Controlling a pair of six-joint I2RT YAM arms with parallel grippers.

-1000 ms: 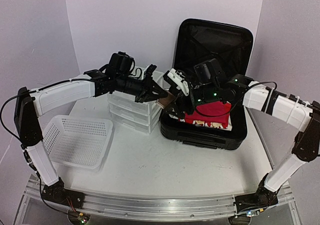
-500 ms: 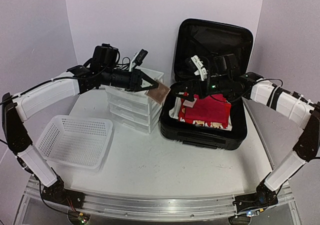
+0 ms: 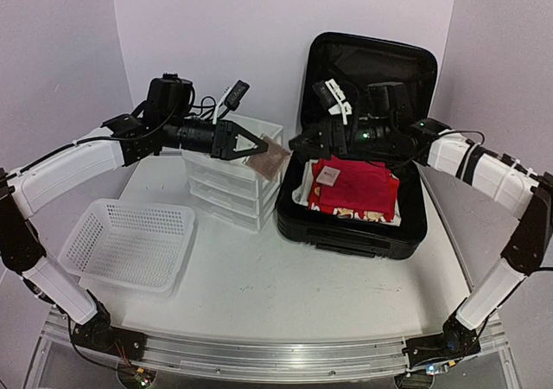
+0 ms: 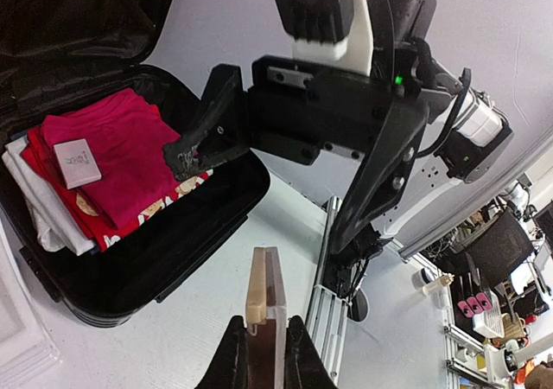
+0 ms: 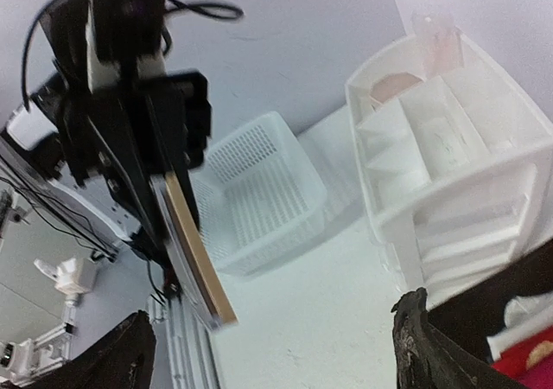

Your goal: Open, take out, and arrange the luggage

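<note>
Left pincer (image 3: pixel 252 147) pinched on a thin brown card (image 3: pixel 273 157), held above the right corner of the white drawer unit (image 3: pixel 226 190). Right pincer (image 5: pixel 276 320) spread wide, empty. Luggage (image 3: pixel 363 229) sits open on the counter (image 3: pixel 285 294), just right of the drawers, lid upright, red clothes (image 3: pixel 359 186) inside.

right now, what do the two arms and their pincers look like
Both arms are built alike: white casing segments joined by black joints, ending in black wrists. The left arm has a thin black cable along it; the right arm has black bands and green lights near the wrist. The left pincer and right pincer are black, each with two tapering fingers.
</note>
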